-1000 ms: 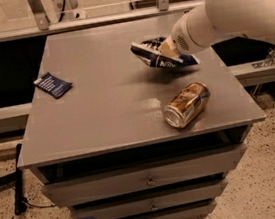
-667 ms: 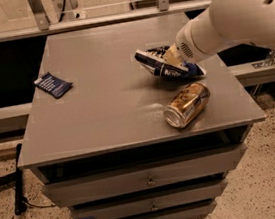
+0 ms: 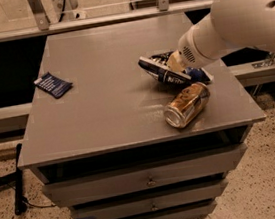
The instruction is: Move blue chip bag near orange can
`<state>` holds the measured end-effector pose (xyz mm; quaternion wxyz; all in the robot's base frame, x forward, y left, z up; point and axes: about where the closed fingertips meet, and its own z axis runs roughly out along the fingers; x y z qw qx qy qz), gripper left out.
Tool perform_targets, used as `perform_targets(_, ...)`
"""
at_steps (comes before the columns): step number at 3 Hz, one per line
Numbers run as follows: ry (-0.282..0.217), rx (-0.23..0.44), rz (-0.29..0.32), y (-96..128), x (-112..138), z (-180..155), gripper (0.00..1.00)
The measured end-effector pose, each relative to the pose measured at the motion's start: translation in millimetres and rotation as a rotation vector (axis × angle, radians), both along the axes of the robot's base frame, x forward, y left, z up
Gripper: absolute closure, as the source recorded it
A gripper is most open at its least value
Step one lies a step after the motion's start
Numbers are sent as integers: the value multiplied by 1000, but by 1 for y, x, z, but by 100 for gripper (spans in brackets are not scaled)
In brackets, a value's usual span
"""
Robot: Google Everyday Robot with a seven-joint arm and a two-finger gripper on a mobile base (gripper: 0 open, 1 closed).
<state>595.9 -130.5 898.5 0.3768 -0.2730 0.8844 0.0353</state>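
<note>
The blue chip bag point(image 3: 165, 71), dark navy foil with white lettering, is at the right of the grey table top point(image 3: 105, 95), just behind the orange can. The orange can point(image 3: 187, 105) lies on its side near the table's front right corner, its silver top facing the front left. My gripper point(image 3: 175, 62) comes in from the right on the big white arm point(image 3: 236, 20) and is opening at the bag's upper right part. The bag's lower right end nearly touches the can. Most of the gripper is hidden behind the arm's wrist.
A small flat dark-blue packet point(image 3: 53, 84) with white print lies near the table's left edge. The table is a drawer cabinet with several drawers point(image 3: 146, 178) below. A rail point(image 3: 115, 17) runs behind it, and a ledge point(image 3: 258, 69) stands at the right.
The gripper has carried the blue chip bag forward and down toward the orange can. The can and the small packet have not moved.
</note>
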Motion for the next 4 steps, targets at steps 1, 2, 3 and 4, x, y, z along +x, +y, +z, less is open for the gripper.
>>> perform_targets(1,12,13,-3,2,1,-2,36)
perform_targets(2,13,25,5,7,7,-3,14)
perform_targets(3,2,35,20,10,17,-1,0)
perform_targets(4,-46,67,13,-9,27,7,0)
